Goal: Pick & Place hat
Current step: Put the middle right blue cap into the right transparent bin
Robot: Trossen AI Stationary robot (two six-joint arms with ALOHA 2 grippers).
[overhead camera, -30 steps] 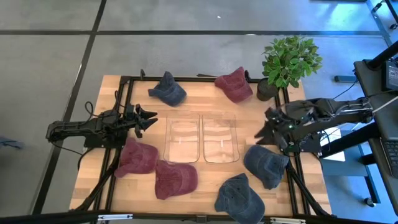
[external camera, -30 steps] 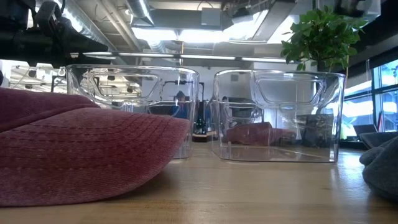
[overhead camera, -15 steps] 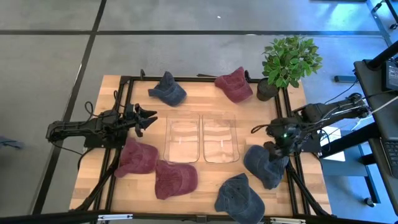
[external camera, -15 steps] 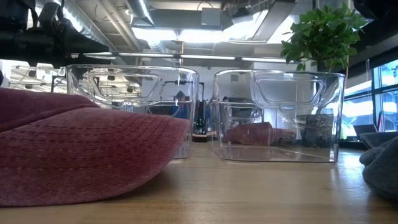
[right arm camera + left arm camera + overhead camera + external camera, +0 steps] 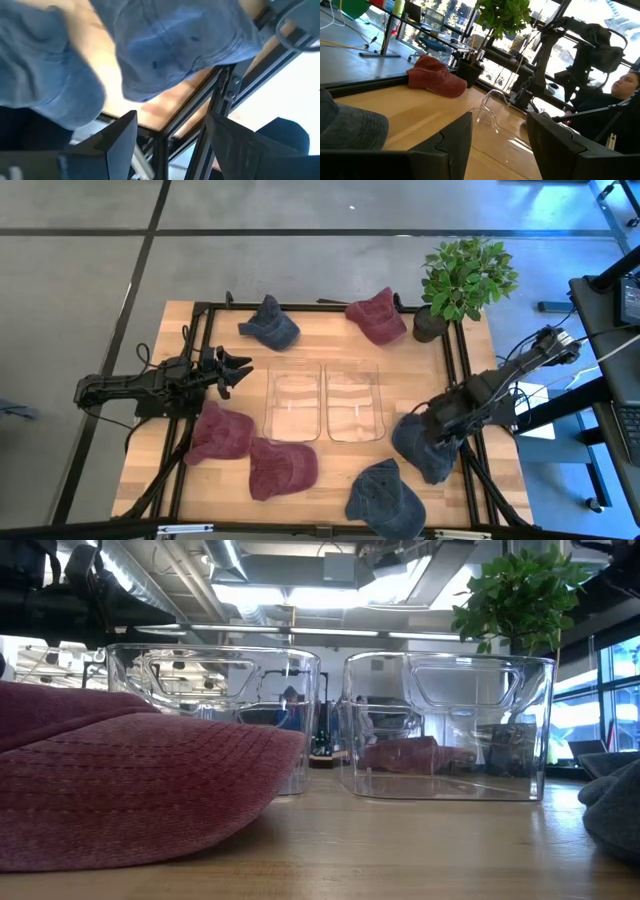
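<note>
While six hats lay scattered on it, the wooden surface (image 5: 330, 465) filled the middle of the high view, with two clear bins (image 5: 325, 402) side by side at its centre. Three red hats and three blue ones ringed the bins. A potted plant (image 5: 462, 278) stood at the upper right corner.

The right arm reached in from the right edge, and the right claw (image 5: 437, 432) hung over the blue hat (image 5: 428, 446) at lower right, just right of the bins. Its jaws stood released and wide, holding nothing. In the right wrist view the blue hat (image 5: 185, 37) lay straight ahead of the spread fingers (image 5: 117, 135), close but apparently not yet between them; whether the tips touched the cloth could not be told.

The step in hand looked like the approach to a grasp. Doing it well would call for lowering squarely onto the crown, gathering a good fold of soft fabric instead of the thin brim, and clenching only once cloth sat between both fingers. The black frame rail ran close by at the surface's edge, so a straight descent seemed safest. The second blue hat (image 5: 386, 498), just below, should be left undisturbed.

The left claw (image 5: 238, 370) waited at the left of the bins, likewise released and empty.
</note>
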